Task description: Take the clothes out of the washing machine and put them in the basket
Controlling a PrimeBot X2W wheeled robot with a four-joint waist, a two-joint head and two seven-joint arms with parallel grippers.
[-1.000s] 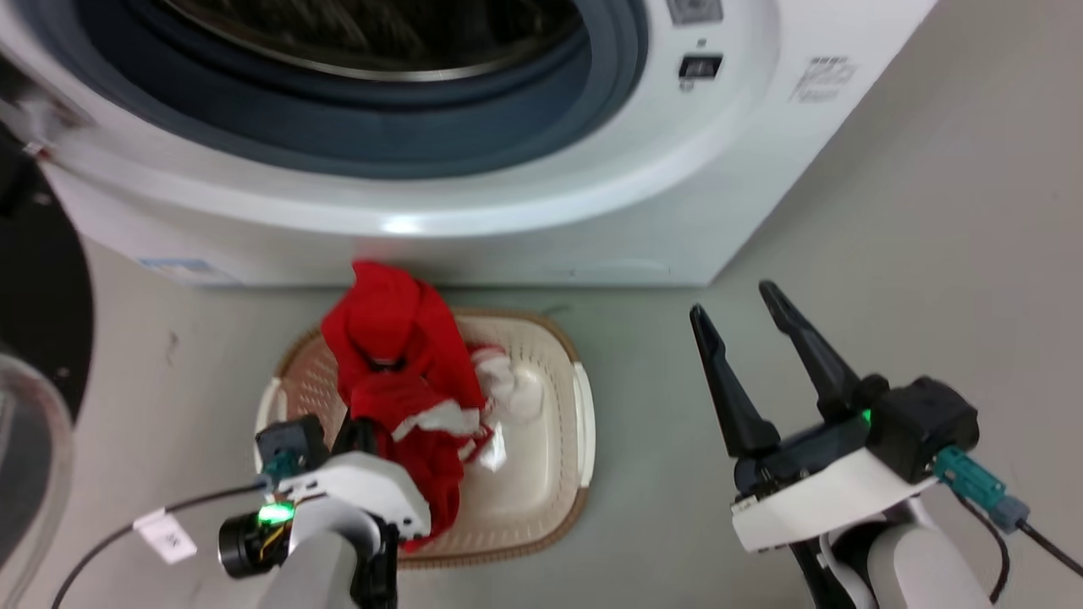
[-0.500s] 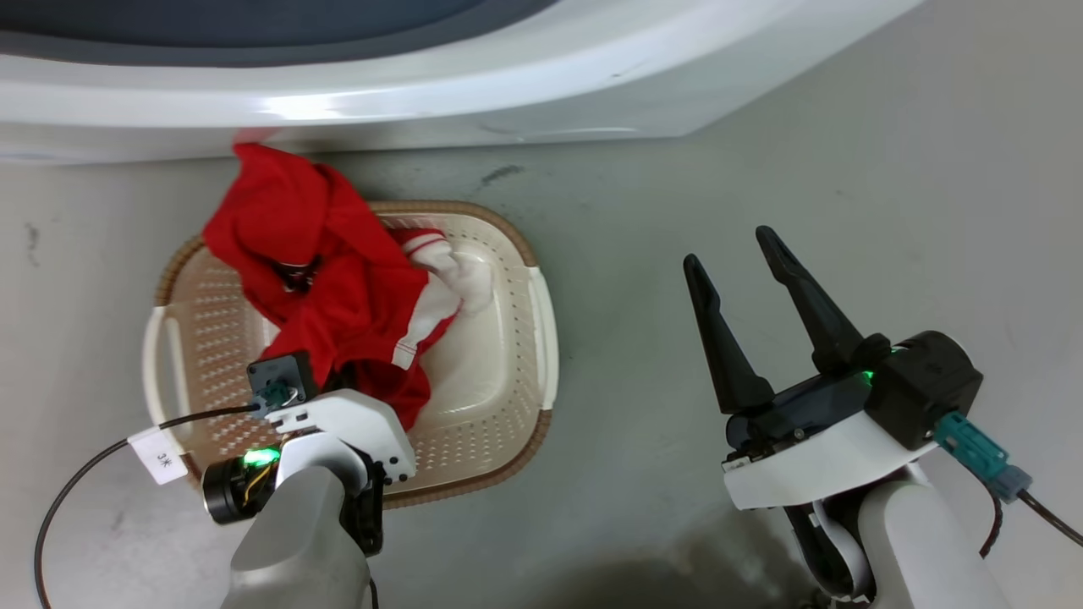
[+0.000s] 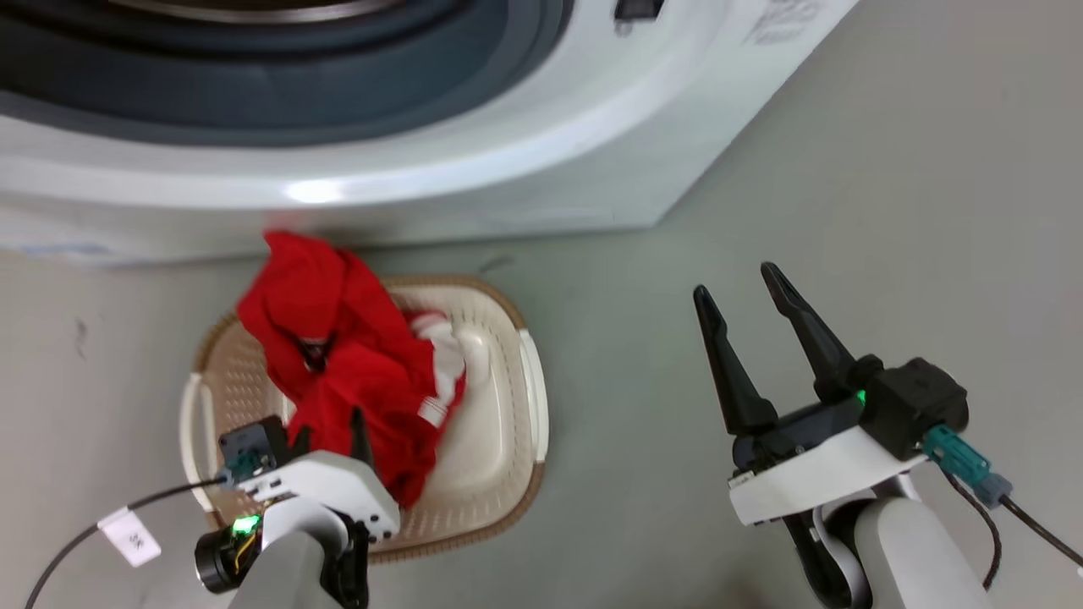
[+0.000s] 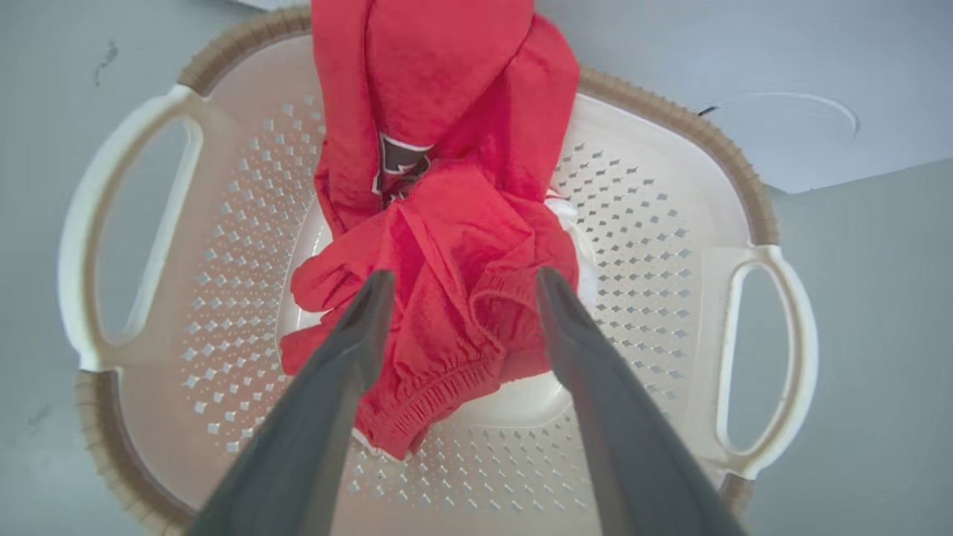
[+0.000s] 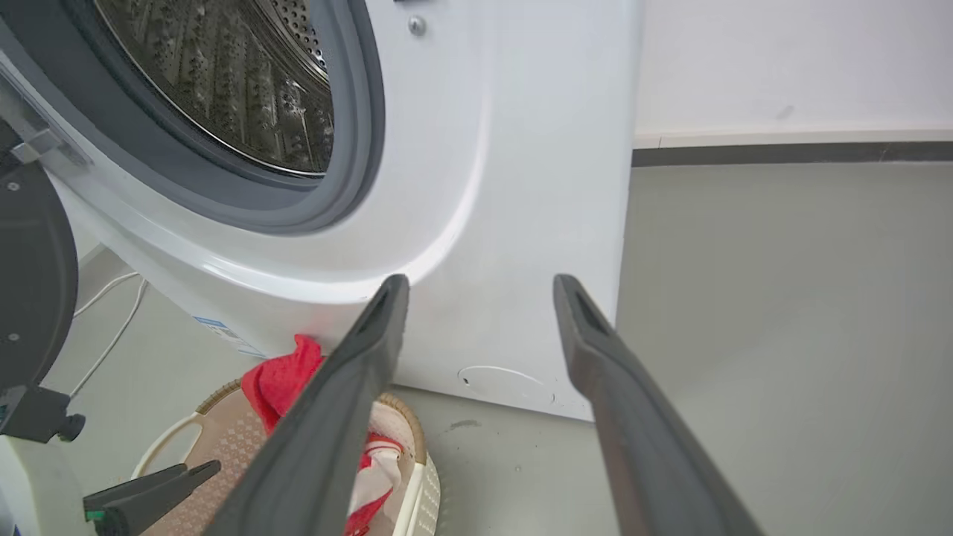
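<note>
The drop-off looks all but done — the clothes (image 3: 347,364), a crumpled red garment of thin fabric with white trim and a gathered hem, lie in the basket (image 3: 535,397), one end draped over its rim on the side facing the washing machine (image 3: 508,144). Over the basket's middle the left end effector (image 4: 463,277) is spread, astride the heap. Beside the basket the right end effector (image 3: 735,281) hangs spread, empty. Next, probably: tuck the overhang inside the perforated cream shell — its rim brown and woven-looking.

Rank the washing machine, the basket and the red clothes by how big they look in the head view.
washing machine: largest, though cropped by the frame
basket: next
clothes: smallest, yet nearly as long as the basket
</note>
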